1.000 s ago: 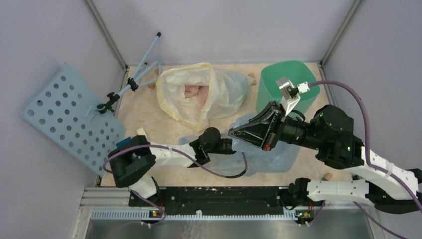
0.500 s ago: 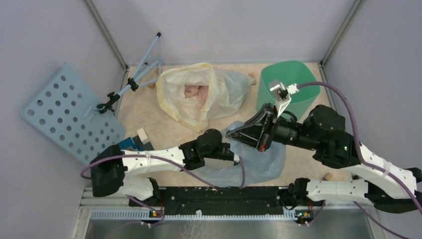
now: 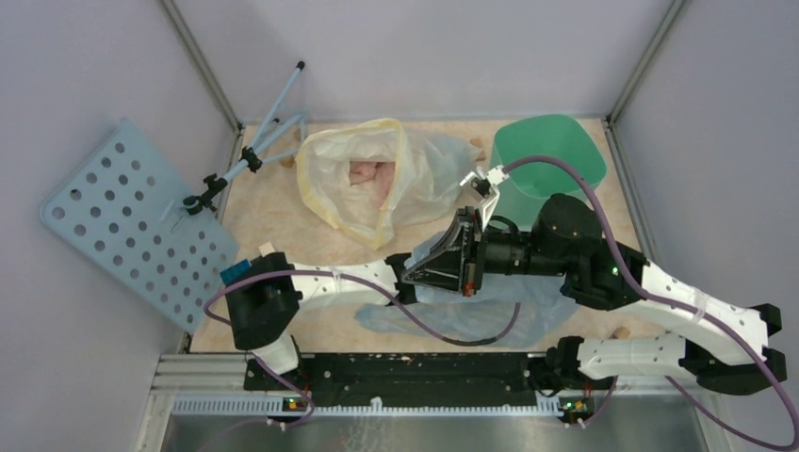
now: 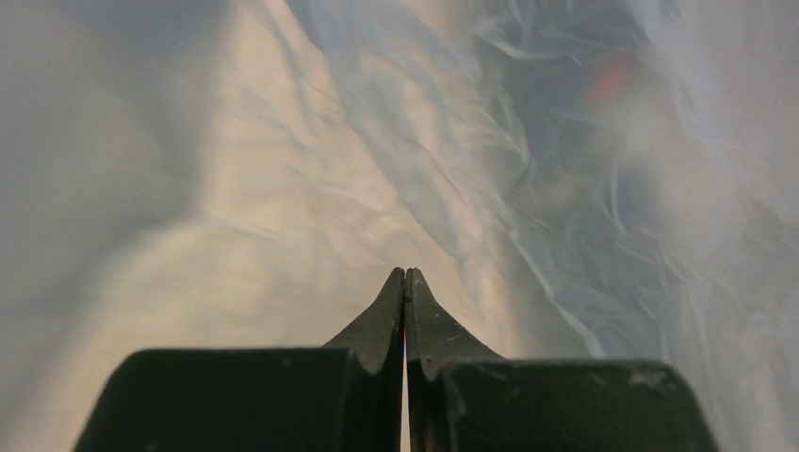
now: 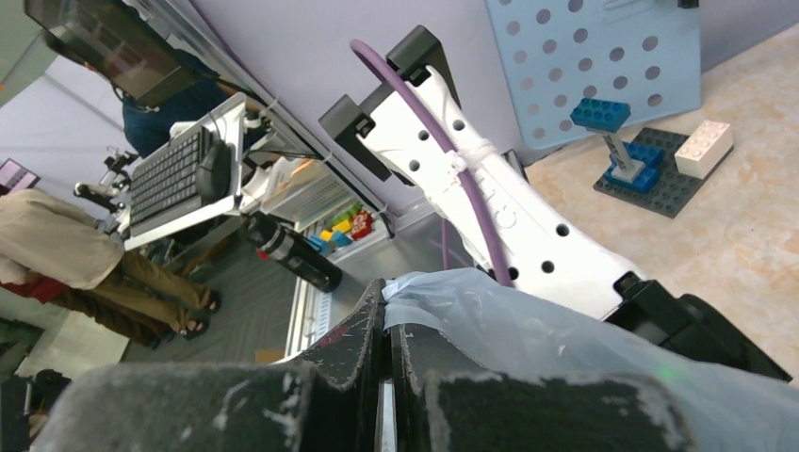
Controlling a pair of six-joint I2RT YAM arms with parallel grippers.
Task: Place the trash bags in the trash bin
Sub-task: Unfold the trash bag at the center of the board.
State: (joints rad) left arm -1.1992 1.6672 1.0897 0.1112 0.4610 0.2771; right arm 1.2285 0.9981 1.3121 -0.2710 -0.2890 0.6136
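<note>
The trash bag [image 3: 490,306], thin, crinkly and pale blue, lies crumpled at the table's middle front. My right gripper [image 3: 409,275] is shut on a bunched edge of it, and the film [image 5: 528,325] drapes back over one finger from the right gripper's [image 5: 387,284] tips. The left arm reaches in from the left, and its fingers are hidden under the right gripper and the film. In the left wrist view the left gripper [image 4: 405,273] is shut, with blue film [image 4: 603,188] all around and nothing showing between the tips. The mint-green trash bin [image 3: 548,155] stands at the back right, apart from both.
A whitish bag with a yellow rim [image 3: 377,179] lies at the back middle. A pale-blue perforated board [image 3: 122,226] leans at the left beside a blue stand [image 3: 254,151]. Toy bricks [image 5: 650,160] sit near the left arm's base.
My right gripper has moved left and toward the front, away from the bin, dragging the bag's edge. The left arm swung out, then came back under it.
</note>
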